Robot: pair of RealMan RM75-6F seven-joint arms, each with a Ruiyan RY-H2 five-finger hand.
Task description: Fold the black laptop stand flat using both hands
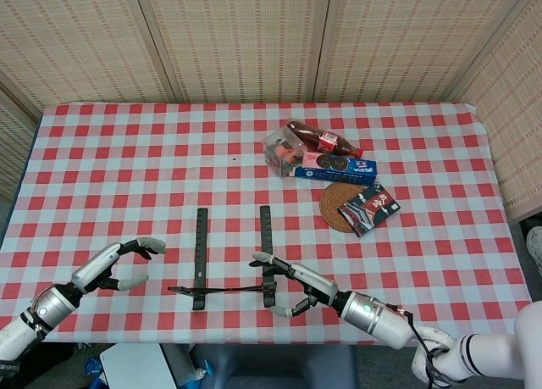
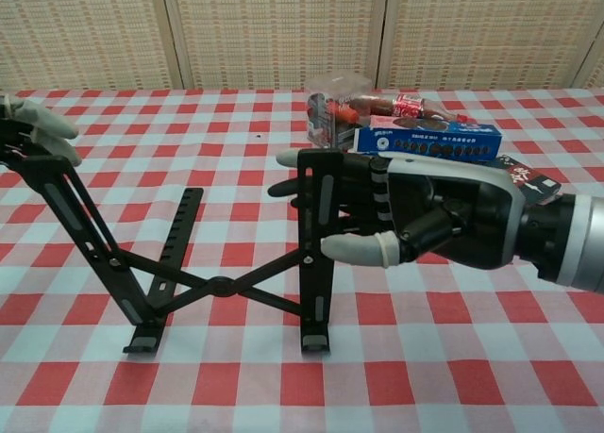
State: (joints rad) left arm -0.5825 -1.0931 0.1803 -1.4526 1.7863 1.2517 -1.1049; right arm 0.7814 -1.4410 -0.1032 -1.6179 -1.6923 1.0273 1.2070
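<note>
The black laptop stand (image 2: 222, 284) stands unfolded near the table's front edge, its crossed bars joined at a centre pivot. It shows from above as two parallel rails (image 1: 201, 258). My right hand (image 2: 429, 216) is at the stand's right upright (image 2: 318, 216). Its fingers (image 2: 288, 158) are spread behind the bar and the thumb tip lies at the bar's front edge, with no firm hold visible. From above, the right hand (image 1: 296, 285) straddles that rail. My left hand (image 1: 123, 262) hovers left of the stand's raised left arm (image 2: 71, 216), fingers apart and holding nothing.
At the back right lie a cola bottle (image 1: 322, 140), a clear plastic box (image 1: 282, 151), a blue biscuit box (image 1: 334, 167), a round woven coaster (image 1: 339, 204) and a dark packet (image 1: 370, 207). The red-checked tablecloth (image 1: 127, 169) covers the table.
</note>
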